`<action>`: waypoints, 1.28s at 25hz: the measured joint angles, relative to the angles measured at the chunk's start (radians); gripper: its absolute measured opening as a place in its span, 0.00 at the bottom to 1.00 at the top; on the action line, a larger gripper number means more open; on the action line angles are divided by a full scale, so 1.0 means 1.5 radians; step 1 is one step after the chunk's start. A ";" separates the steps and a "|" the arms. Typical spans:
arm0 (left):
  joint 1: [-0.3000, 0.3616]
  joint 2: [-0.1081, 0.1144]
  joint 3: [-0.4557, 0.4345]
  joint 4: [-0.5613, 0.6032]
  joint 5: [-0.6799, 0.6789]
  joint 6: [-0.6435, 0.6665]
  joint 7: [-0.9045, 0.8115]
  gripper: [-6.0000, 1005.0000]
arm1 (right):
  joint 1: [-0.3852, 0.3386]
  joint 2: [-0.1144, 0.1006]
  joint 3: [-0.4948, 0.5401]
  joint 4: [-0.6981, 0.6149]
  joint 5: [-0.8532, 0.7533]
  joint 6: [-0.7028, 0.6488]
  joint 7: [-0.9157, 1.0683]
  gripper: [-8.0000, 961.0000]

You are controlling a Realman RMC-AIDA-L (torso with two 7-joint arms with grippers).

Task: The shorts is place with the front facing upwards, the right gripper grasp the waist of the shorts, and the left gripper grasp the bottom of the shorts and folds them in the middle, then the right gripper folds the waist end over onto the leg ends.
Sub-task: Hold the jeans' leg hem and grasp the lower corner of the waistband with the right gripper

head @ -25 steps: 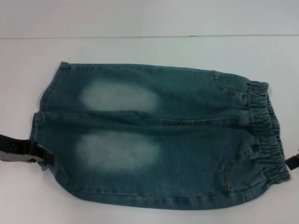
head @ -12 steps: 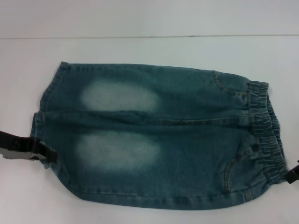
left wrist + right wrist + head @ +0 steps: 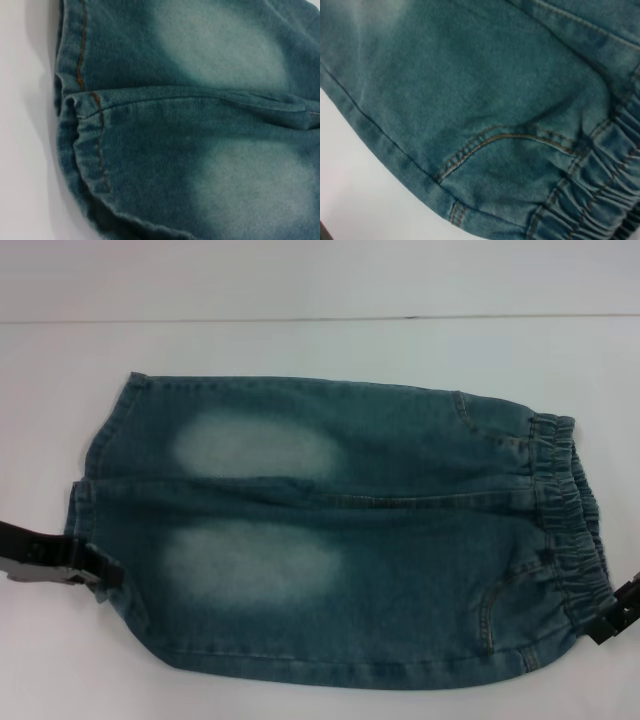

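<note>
The blue denim shorts (image 3: 330,530) lie flat and front-up on the white table (image 3: 300,340). Their gathered elastic waist (image 3: 565,520) is at the right and the leg ends (image 3: 90,495) are at the left. My left gripper (image 3: 100,577) comes in from the left edge and touches the hem of the nearer leg. My right gripper (image 3: 608,615) sits at the near corner of the waist, partly cut off by the picture's edge. The left wrist view shows both stitched hems (image 3: 82,125) close up. The right wrist view shows the pocket seam (image 3: 485,145) and ruched waistband (image 3: 600,195).
Bare white tabletop (image 3: 320,700) surrounds the shorts on all sides. A seam line (image 3: 300,318) runs across the far side of the table. Two faded pale patches (image 3: 250,560) mark the leg fronts.
My right gripper has moved in from the right edge to the near corner of the waist. My left gripper has crept slightly closer to the leg hem.
</note>
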 joint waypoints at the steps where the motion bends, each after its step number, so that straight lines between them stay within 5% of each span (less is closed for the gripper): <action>1: 0.000 0.000 0.000 -0.002 0.000 -0.001 0.000 0.12 | 0.002 0.002 -0.001 0.004 0.000 0.003 0.000 0.89; 11: -0.001 0.000 0.000 -0.004 -0.007 -0.004 0.001 0.13 | 0.008 0.013 0.001 0.009 0.014 0.008 -0.018 0.86; 21: -0.003 0.000 0.000 -0.004 -0.007 -0.003 0.001 0.14 | 0.003 0.003 0.009 -0.001 0.069 -0.025 -0.069 0.82; 32: -0.013 0.002 -0.004 -0.004 -0.007 -0.003 -0.003 0.14 | 0.003 -0.002 0.002 -0.002 0.062 -0.027 -0.079 0.60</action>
